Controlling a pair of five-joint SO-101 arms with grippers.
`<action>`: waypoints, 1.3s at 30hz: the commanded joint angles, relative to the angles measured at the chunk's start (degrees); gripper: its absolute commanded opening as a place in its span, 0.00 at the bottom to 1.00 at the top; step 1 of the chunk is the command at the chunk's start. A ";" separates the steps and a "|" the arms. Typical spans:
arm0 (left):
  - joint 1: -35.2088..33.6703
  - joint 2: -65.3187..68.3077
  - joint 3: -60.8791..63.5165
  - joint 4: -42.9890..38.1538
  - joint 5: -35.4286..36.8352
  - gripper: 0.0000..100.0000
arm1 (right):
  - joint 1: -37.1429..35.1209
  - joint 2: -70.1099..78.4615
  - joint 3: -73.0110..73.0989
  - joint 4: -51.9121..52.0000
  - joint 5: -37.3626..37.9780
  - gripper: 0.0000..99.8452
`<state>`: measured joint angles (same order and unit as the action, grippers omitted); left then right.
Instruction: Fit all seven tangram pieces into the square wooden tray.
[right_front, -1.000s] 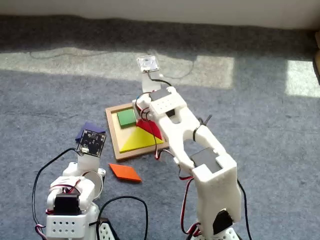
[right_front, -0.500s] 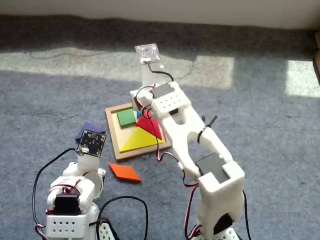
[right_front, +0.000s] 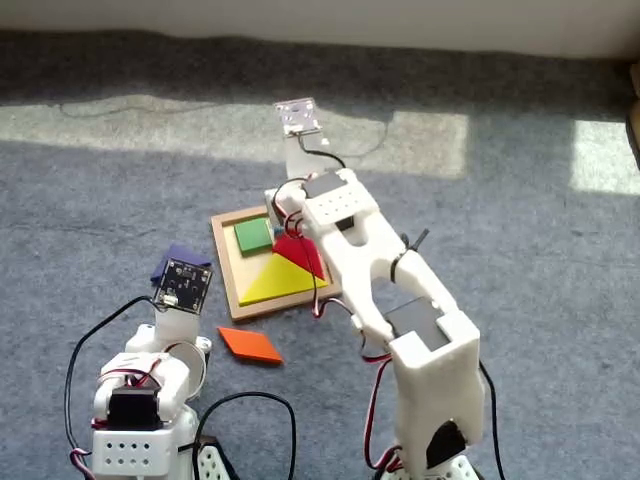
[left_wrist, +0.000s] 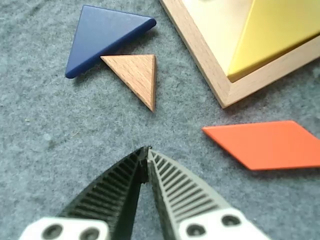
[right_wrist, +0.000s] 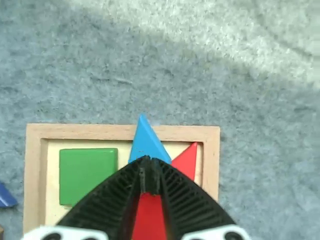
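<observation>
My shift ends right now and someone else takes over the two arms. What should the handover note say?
Left gripper: shut, empty, above the carpet by the loose pieces.
Right gripper: shut, over the tray, tips at the light blue triangle; it is not gripping it.
Done: green square, red triangle and yellow triangle lie in the tray.
Left: the light blue triangle's tip overlaps the rim away from the arms, so seat it. Then place the orange parallelogram, wood triangle and dark blue triangle, all on the carpet beside the tray.
</observation>
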<state>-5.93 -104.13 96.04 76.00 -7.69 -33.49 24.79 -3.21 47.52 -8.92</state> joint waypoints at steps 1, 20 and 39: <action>-0.66 -0.57 1.10 0.26 -0.26 0.00 | 1.98 -1.54 -3.03 5.93 -0.35 0.01; -0.66 -0.57 1.10 0.26 -0.26 0.00 | 3.12 -4.53 -7.78 27.30 15.38 0.01; -0.66 -0.57 1.10 0.26 -0.26 0.00 | -3.12 -5.41 -1.80 -6.99 4.57 0.01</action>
<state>-5.93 -104.13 96.04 76.00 -7.69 -34.99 23.74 -6.20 46.55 -3.65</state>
